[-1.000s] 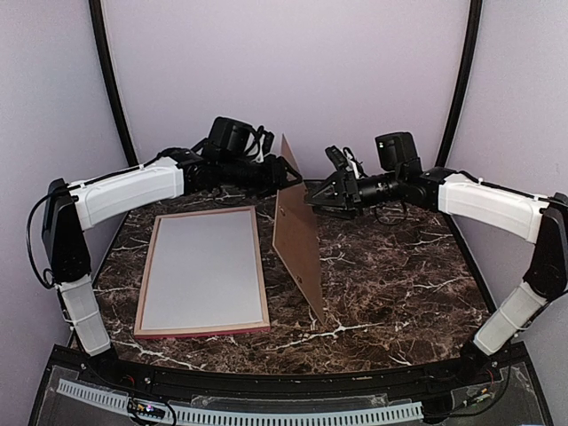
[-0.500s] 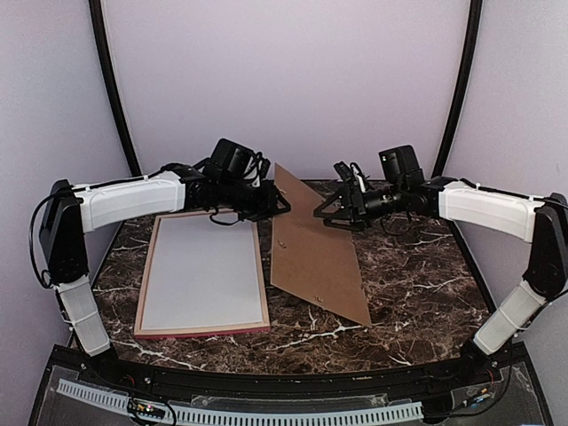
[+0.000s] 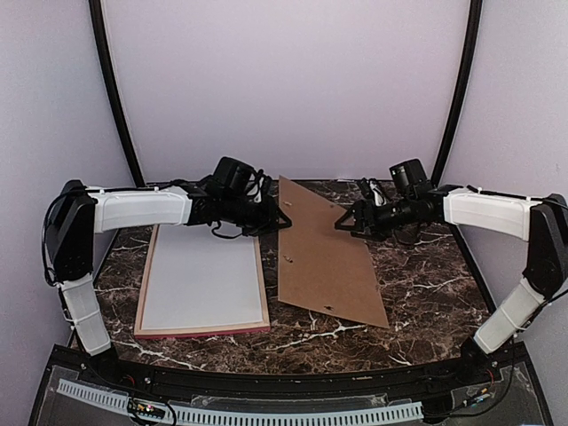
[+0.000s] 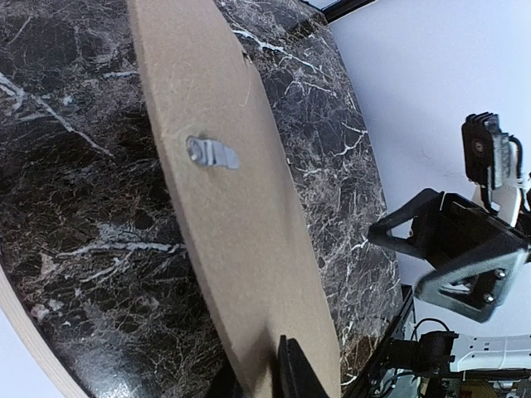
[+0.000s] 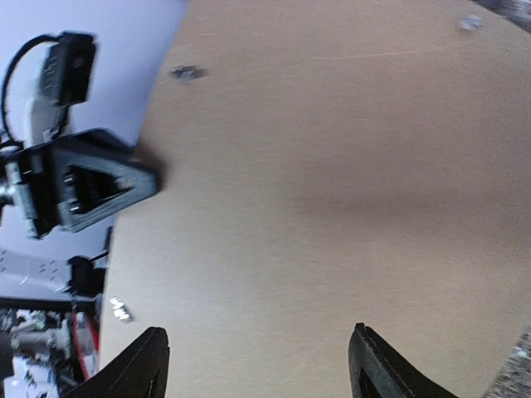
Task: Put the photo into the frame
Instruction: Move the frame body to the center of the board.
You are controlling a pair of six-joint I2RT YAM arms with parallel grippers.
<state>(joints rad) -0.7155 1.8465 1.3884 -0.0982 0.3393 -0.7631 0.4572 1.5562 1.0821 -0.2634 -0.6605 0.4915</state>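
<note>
My left hand point(image 3: 284, 216) pinches the far-left edge of the tilted brown rectangular hardboard panel point(image 3: 324, 257); my right hand point(image 3: 341, 224) hangs wide open by its far-right edge, gripping nothing.

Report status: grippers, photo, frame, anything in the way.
Left gripper jaws pinched on far edge of backing board. Right gripper jaws open, empty, by the board. Frame lies back-up at left, blank sheet inside; photo not in sight. Sheet occupies the opening.

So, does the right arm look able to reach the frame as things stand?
Probably not directly: the backing board leans tilted between the right gripper and the frame, with the left gripper apparently pinching its edge.
</note>
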